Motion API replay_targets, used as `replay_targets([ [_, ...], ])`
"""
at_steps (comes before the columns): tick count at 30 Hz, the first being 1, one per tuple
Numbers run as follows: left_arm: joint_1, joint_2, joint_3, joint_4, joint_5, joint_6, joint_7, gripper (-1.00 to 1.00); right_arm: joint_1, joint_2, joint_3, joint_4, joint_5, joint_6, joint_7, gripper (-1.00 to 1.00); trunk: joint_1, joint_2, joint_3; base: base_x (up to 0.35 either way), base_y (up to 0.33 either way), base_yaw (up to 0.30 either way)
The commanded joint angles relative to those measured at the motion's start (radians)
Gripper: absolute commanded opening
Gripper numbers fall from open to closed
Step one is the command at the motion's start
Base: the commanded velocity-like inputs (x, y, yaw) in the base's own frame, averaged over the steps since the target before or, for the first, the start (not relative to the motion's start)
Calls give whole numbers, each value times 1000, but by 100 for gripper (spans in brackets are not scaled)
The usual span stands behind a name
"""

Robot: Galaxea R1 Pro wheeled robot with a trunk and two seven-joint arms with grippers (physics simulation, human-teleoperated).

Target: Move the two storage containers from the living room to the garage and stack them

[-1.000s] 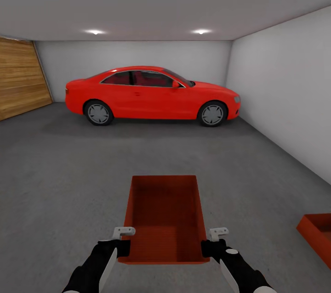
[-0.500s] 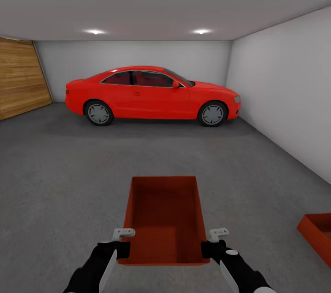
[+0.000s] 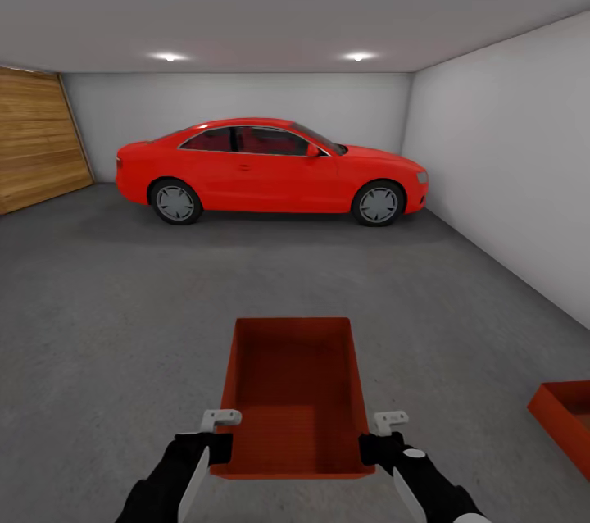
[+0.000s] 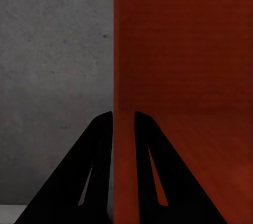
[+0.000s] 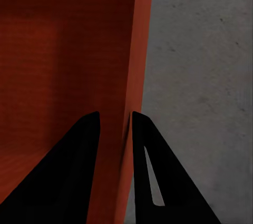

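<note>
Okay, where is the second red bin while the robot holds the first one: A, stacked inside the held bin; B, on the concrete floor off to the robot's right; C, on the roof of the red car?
B: the second bin sits on the grey floor at the right edge of the head view, apart from the held bin.

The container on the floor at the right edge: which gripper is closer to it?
Right. The right gripper grips the carried container's right wall, nearer the floor container; the left gripper is across it.

Two storage containers (image 3: 293, 396) (image 3: 565, 423), one red car (image 3: 270, 170), two ceiling lights (image 3: 168, 57) (image 3: 358, 56)
</note>
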Motion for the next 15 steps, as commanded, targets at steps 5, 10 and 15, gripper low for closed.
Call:
replay_targets([
  [5,-1,-8,1,-3,-8,-1,1,-100,0,6,9,2,1,6,0,-100,1,-2,-2,0,-39,0],
  [10,-1,-8,1,-3,-8,-1,1,-100,0,6,8,2,1,6,0,-100,1,-2,-2,0,-6,0],
  [15,-1,-11,-21,-3,39,-68,1,-100,0,33,14,3,1,6,4,-100,1,-2,-2,0,0,0],
])
